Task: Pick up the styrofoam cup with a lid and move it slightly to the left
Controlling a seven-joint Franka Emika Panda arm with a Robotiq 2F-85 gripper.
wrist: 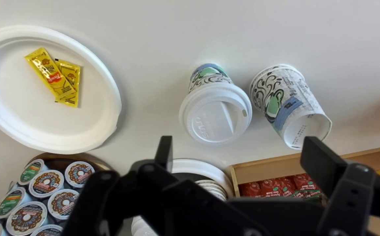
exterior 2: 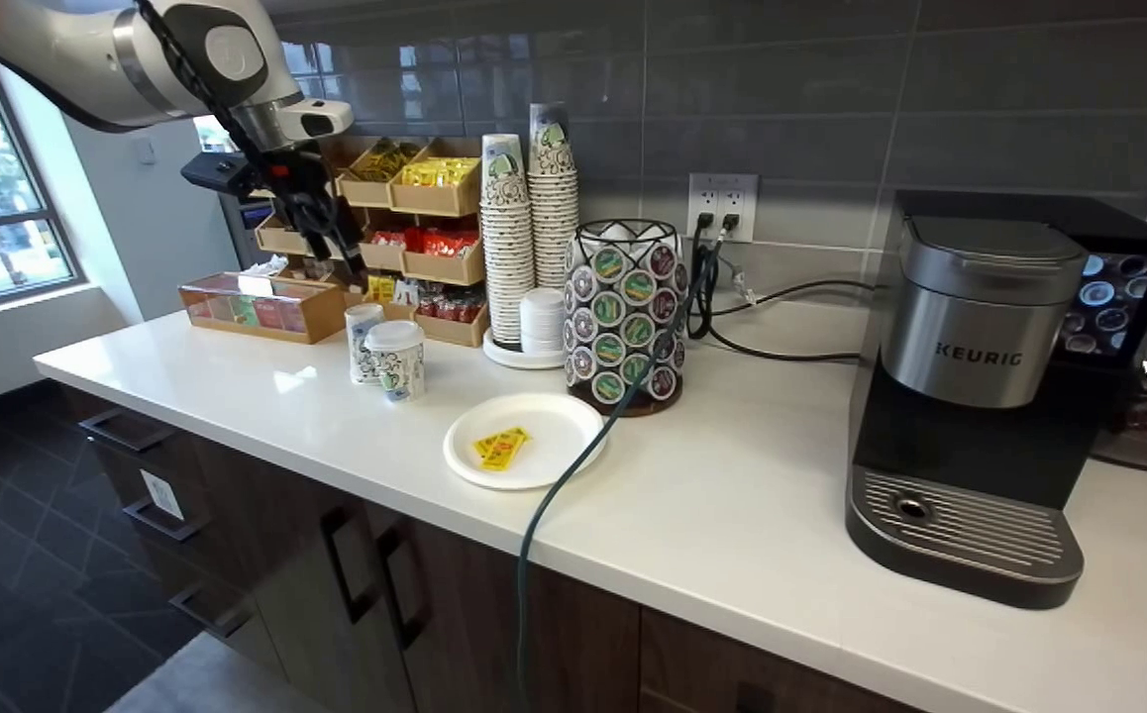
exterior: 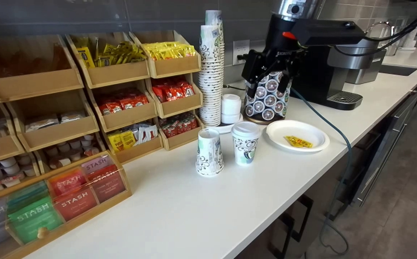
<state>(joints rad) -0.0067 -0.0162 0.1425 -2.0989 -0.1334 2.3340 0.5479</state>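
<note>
The styrofoam cup [exterior: 245, 151] stands upright on the counter, white with dark swirls and green print. Its white round lid [exterior: 246, 129] is on top. The cup [exterior 2: 403, 376] and lid [exterior 2: 395, 335] also show in an exterior view. In the wrist view the lid [wrist: 214, 114] covers much of the cup [wrist: 209, 74]. My gripper [wrist: 239, 150] is open and empty, its fingers wide apart. It hangs in the air above the counter, above and apart from the cup, and shows in both exterior views [exterior: 268, 87] [exterior 2: 336, 255].
A printed lidless cup [exterior: 209, 154] stands upside down close beside the lidded cup. A white plate [exterior: 277, 138] with yellow packets lies on the other side. Behind are tall cup stacks [exterior: 210, 82], a coffee pod rack [exterior 2: 625, 317] and wooden condiment bins [exterior: 178, 135]. A cable [exterior 2: 573, 465] crosses the counter.
</note>
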